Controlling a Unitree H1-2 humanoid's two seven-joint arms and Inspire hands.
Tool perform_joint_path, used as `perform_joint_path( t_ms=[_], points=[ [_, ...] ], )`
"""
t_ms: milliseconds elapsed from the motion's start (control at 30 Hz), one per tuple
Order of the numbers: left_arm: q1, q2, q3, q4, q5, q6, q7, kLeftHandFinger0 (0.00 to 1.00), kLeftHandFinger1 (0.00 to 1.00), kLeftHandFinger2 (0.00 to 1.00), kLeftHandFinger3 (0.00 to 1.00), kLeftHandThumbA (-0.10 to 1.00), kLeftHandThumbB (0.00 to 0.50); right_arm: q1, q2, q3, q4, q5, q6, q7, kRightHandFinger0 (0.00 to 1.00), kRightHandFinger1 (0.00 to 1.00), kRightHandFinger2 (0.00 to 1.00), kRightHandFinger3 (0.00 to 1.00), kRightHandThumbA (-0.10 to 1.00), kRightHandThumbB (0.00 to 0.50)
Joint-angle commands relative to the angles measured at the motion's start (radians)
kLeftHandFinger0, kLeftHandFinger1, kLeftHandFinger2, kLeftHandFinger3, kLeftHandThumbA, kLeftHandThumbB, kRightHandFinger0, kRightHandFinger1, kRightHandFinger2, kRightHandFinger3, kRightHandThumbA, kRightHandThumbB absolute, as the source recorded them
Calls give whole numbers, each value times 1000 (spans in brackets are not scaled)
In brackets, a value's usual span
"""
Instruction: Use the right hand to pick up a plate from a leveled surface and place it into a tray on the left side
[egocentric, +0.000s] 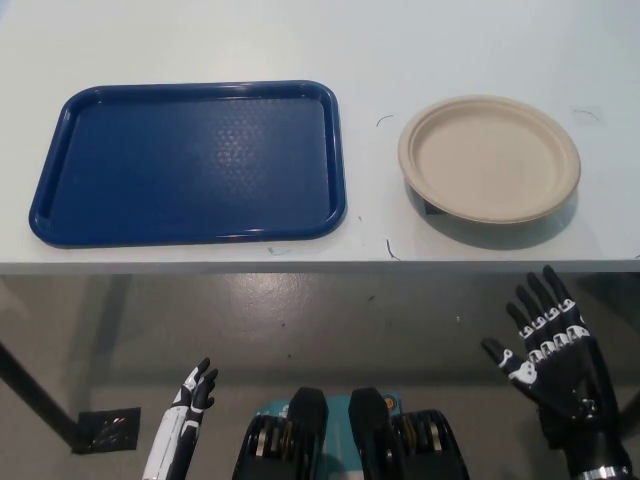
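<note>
Fingers spread and holding nothing on the black right hand (552, 352), low at the right, below the table's front edge.

The fingers (541, 310) fan apart and point up toward the table, back of the hand turned to the camera, with grey floor (330, 320) behind them. At the lower left the white left hand (192, 392) rests low over the same floor, its fingers close together and holding nothing. Farther off lies the pale grey table (300, 35). On its right part, straight beyond the right hand, sits the beige paper plate (489, 157), raised a little above the surface with a shadow under its near rim. To the plate's left, apart from it, a blue plastic tray (190, 160) lies flat on the table, with nothing in it.
</note>
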Motion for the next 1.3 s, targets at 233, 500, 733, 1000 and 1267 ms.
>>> perform_joint_path(
  t_ms=[233,500,733,1000,1267],
  points=[
    [-21,18,-4,-45,19,-75,18,1000,1000,1000,1000,1000,31,-127,101,-131,-36,731,325,40,1000,1000,1000,1000,1000,358],
    [-16,18,-3,-51,2,-66,6,1000,1000,1000,1000,1000,25,-151,123,-159,13,736,356,29,1000,1000,1000,1000,1000,345],
    [-18,21,-4,-50,9,-66,9,1000,1000,1000,1000,1000,24,-193,150,-205,100,723,372,42,1000,1000,1000,1000,1000,338],
    [-10,22,-6,-57,19,-62,14,1000,1000,1000,1000,1000,2,-231,182,-259,167,736,402,53,1000,1000,1000,1000,1000,333],
    [-10,21,-5,-55,21,-76,18,1000,1000,1000,1000,1000,1,-259,208,-300,207,726,426,35,1000,1000,1000,1000,1000,339]
  ],
)
